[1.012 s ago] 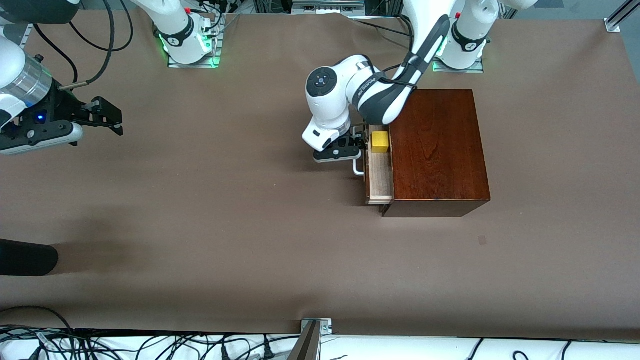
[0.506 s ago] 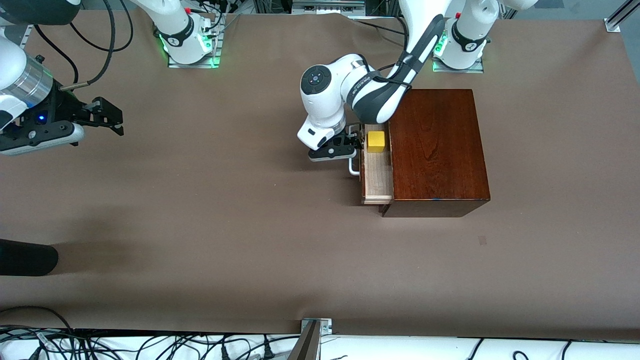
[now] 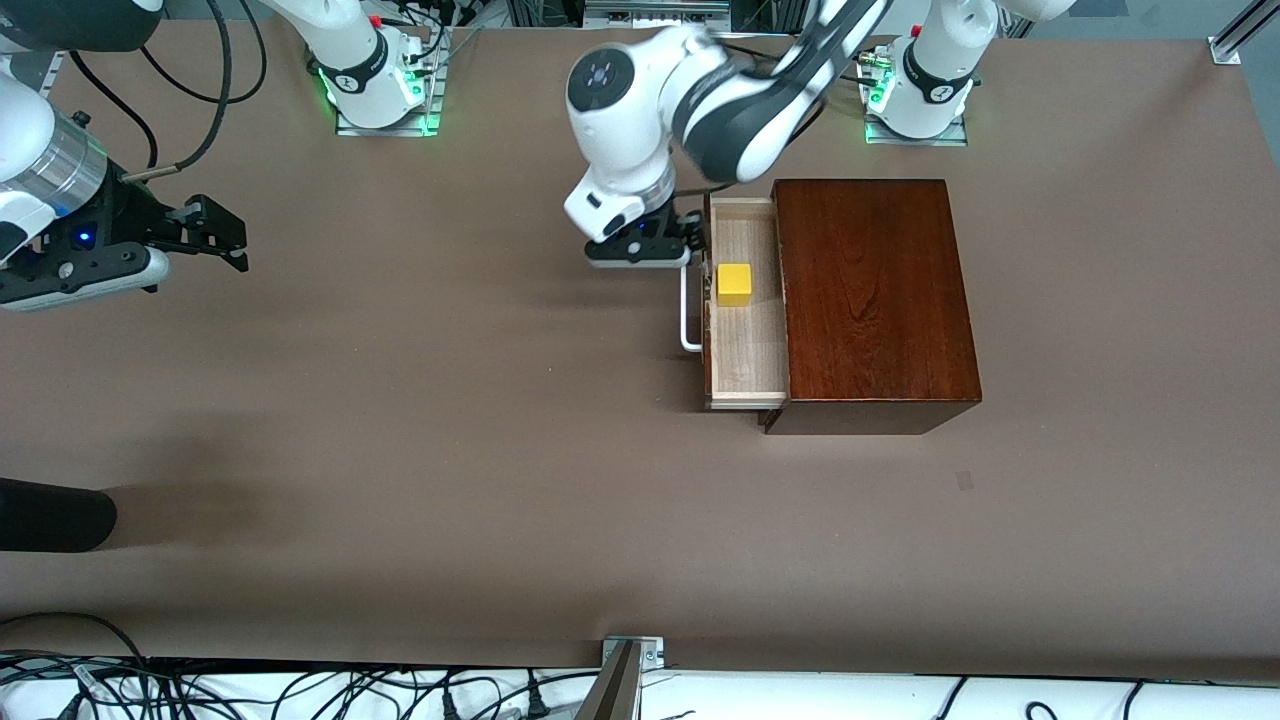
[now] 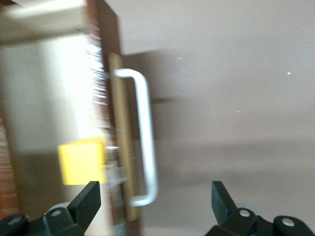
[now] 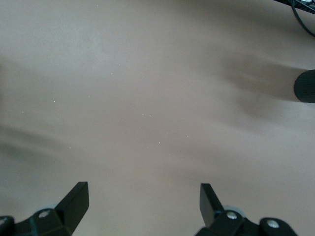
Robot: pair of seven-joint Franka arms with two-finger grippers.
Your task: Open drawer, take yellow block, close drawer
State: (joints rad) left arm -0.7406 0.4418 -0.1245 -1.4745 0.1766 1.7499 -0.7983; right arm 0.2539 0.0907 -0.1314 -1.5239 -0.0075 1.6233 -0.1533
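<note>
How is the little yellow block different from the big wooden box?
The yellow block is tiny; the wooden box is far bigger. The yellow block is bright yellow with plain faces; the wooden box is dark reddish-brown, shiny, with wood grain. The yellow block lies inside the pulled-out drawer; the wooden box stands on the table and houses that drawer. Both have flat faces and square corners.

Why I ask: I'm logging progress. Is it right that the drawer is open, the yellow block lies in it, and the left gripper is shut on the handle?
Not quite. The left wrist view shows the left gripper open, off the handle. The drawer is open, with the block inside.
</note>
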